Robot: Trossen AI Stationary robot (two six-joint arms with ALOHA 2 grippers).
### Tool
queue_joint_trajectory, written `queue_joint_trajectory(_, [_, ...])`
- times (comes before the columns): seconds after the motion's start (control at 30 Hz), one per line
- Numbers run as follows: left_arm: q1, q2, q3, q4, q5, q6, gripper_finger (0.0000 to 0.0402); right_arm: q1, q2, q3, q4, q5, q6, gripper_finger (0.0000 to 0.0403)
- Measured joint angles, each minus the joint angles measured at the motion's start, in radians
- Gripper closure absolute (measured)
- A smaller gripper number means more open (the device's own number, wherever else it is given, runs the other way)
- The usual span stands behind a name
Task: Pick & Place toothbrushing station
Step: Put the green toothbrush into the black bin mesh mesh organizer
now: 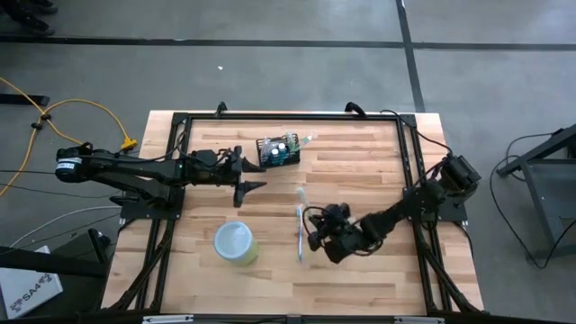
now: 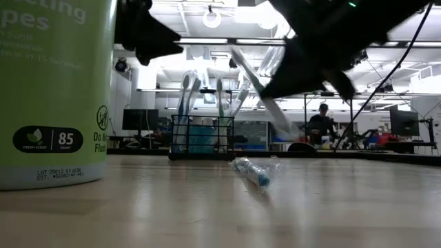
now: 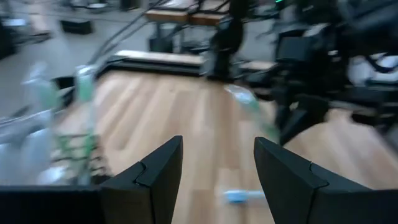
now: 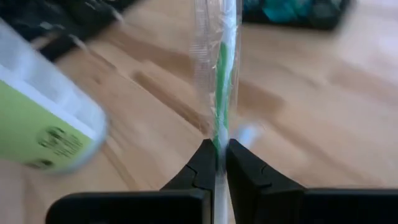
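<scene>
Toothbrushing station [image 1: 280, 150] sits near the far edge of the table [image 1: 360, 270], roughly mid-width: small black wire-mesh box, brushes standing in it, contents hard to sort out from above. Low view shows the station [image 2: 202, 138] upright with several brush handles poking up, its base partly lost against the bright room behind. Left gripper [image 1: 248, 175] hovers just beside the station on its left-edge side, fingers about half open and holding nothing; left wrist view confirms the gap [image 3: 217, 180], rest of that view is smeared, station only a blur at its margin. Right gripper [image 1: 313, 232] is over the middle of the table, toward the near edge, pinched narrow on a wrapped toothbrush [image 1: 300, 223]; right wrist view shows the fingers [image 4: 222, 163] closed on a green-and-white handle in clear wrap [image 4: 219, 81], lower end hidden between the fingers. In the low view the brush [image 2: 265, 93] hangs tilted, upper end sticking out free past the fingertips. Second wrapped item [image 2: 253, 171] lies flat on the table in front of the station; can't make out what it is. Yellow-green wipes canister [image 1: 235, 242] stands near the front-left part of the table, cut off at the low view's edge [image 2: 52, 89].
</scene>
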Motion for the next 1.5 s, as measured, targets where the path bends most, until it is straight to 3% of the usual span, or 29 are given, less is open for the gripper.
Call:
queue_joint_trajectory(0.27, [0.025,0.000,0.000,0.043,0.101,-0.053,0.0208,-0.067,-0.001,0.001,0.348,0.033,-0.430,0.0391])
queue_joint_trajectory(0.47, [0.090,0.000,0.003,0.079,0.248,-0.116,0.0208,-0.077,-0.002,0.001,0.510,0.029,-0.624,0.0391])
queue_joint_trajectory(0.63, [0.123,0.007,0.011,0.144,0.336,-0.130,0.0208,-0.076,-0.002,0.002,0.555,0.029,-0.680,0.0391])
queue_joint_trajectory(0.87, [0.125,0.136,0.120,0.139,0.344,-0.120,0.0208,-0.081,-0.002,0.002,0.627,0.033,-0.756,0.0391])
queue_joint_trajectory(1.2, [0.163,0.244,0.175,0.166,0.348,-0.115,0.0208,-0.034,-0.002,0.002,0.703,0.203,-0.865,0.0391])
queue_joint_trajectory(1.33, [0.159,0.243,0.175,0.200,0.456,-0.158,0.0208,-0.038,-0.002,0.002,0.727,0.238,-0.892,0.0391])
queue_joint_trajectory(1.5, [0.119,0.243,0.175,0.235,0.509,-0.174,0.0208,-0.058,-0.002,0.002,0.726,0.180,-0.886,0.0391])
